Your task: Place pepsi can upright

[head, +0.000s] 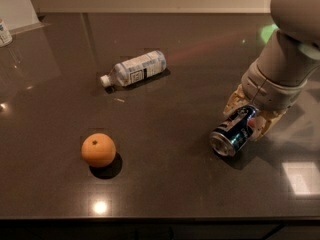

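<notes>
The pepsi can is dark blue with a silver end. It is tilted on its side at the right of the dark table, its silver end pointing toward the front left. My gripper is at the can's rear end, with its pale fingers closed on either side of the can. The arm comes down from the upper right.
A clear plastic bottle with a white label lies on its side at the back middle. An orange sits at the front left. A white-labelled container stands at the far left edge. The table's front edge runs along the bottom.
</notes>
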Controlling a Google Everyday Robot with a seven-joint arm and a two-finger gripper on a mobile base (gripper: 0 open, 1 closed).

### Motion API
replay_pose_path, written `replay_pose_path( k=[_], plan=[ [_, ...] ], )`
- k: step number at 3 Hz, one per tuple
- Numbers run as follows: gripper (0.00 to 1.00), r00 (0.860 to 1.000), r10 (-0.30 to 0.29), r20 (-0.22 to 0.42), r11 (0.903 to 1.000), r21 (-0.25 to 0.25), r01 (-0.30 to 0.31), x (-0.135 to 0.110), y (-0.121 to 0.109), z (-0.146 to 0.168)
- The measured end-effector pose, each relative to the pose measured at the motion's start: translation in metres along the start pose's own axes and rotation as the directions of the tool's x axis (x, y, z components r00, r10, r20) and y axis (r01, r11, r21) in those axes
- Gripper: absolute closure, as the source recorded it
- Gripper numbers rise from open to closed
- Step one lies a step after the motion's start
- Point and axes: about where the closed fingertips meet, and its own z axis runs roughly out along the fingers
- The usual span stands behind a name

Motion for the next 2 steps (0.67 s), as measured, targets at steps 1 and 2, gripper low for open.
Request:
replay_pose_path(
  k=[1,2],
  plan=[
    [1.0,0.991,-0.122,-0.062,0.9894,0.072,0.126,-0.004,-0.018,-0.023],
    [1.0,0.961,-0.246,-0.124,0.9537,0.147,0.263,-0.006,-0.038,-0.049]
  ],
)
